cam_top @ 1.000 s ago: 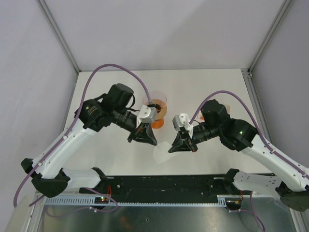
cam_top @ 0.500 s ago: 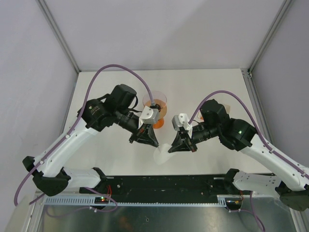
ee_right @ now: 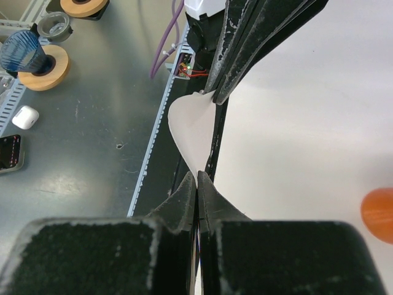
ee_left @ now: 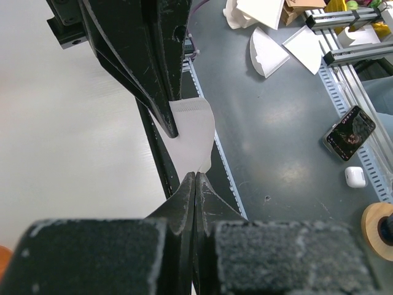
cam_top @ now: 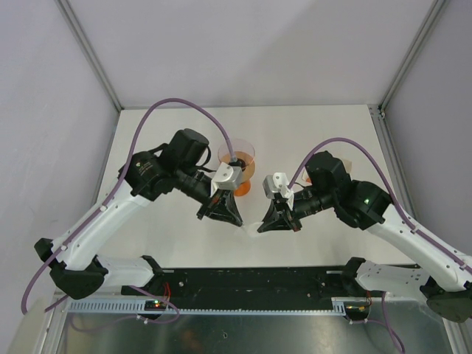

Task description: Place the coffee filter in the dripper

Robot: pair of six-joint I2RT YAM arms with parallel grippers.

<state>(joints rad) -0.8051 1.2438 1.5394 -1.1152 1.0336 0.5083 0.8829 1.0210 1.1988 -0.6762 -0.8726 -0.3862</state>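
The coffee filter (cam_top: pixel 249 228) is a thin white paper piece held in the air between my two grippers, near the table's front edge. My left gripper (cam_top: pixel 237 219) is shut on one edge of it; in the left wrist view the jaws (ee_left: pixel 195 174) pinch the filter (ee_left: pixel 193 132). My right gripper (cam_top: pixel 260 226) is shut on the opposite edge; in the right wrist view the jaws (ee_right: pixel 198 174) pinch the filter (ee_right: pixel 191 126). The dripper (cam_top: pixel 237 156), a clear pinkish funnel, stands behind the left gripper, partly hidden by the left wrist.
An orange object (cam_top: pixel 240 186) sits just in front of the dripper. Another orange piece (cam_top: pixel 305 178) shows beside the right arm. Beyond the table edge lies a grey bench (ee_left: pixel 288 135) with spare filters and a phone.
The filter showed as a wide white sheet below the grippers a second ago; it now shows only as a narrow sliver between the two gripper tips. The left arm shifted slightly right.
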